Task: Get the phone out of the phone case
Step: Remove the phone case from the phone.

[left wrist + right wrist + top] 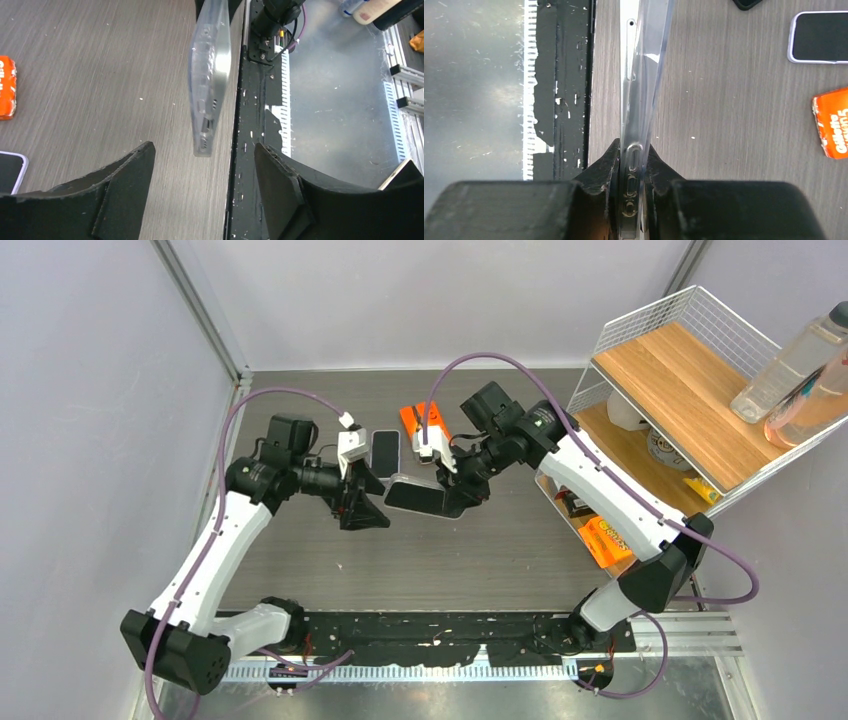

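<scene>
Right tool [633, 156] tight on phone case [644, 70]

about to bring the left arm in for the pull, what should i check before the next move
1. right gripper shut on the phone case: ok
2. left gripper open: ok
3. case end sits between the left fingers, touching neither: ok
4. case held clear of the table: ok
5. phone inside the case: cannot tell, the wrist views show it edge-on
6. loose phone and orange pack lie apart from the held case: ok
</scene>
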You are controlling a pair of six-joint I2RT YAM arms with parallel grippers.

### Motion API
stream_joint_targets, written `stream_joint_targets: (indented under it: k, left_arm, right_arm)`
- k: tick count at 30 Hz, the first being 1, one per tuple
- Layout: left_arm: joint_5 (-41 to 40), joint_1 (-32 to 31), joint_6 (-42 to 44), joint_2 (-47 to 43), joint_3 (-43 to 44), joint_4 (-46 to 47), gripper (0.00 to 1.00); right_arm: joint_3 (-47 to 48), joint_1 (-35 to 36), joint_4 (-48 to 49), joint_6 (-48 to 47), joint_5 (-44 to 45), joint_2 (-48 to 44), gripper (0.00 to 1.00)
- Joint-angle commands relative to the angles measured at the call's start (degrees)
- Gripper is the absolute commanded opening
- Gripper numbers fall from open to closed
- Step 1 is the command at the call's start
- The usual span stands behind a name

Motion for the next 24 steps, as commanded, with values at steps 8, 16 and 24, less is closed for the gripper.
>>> stream_joint_targets:
  k: [8,16,24]
  left_arm:
    - [1.0,-1.6,-2.6,-0.7,-3.2,10.8,0.56]
    - [1.8,-2.2,-0.7,-2.5,-6.3,14.0,0.52]
    - [2.0,-3.1,-1.0,-2.9,-8.0,18.1,0.34]
  right_arm:
    - [3.9,-0.7,-1.6,-0.9,-8.0,0.7,0.05]
    - [4.8,-1.0,-2.1,-0.8,-8.8,1.7,0.05]
    - [5.6,-1.2,-2.6,-0.7,-9.6,2.5,0.05]
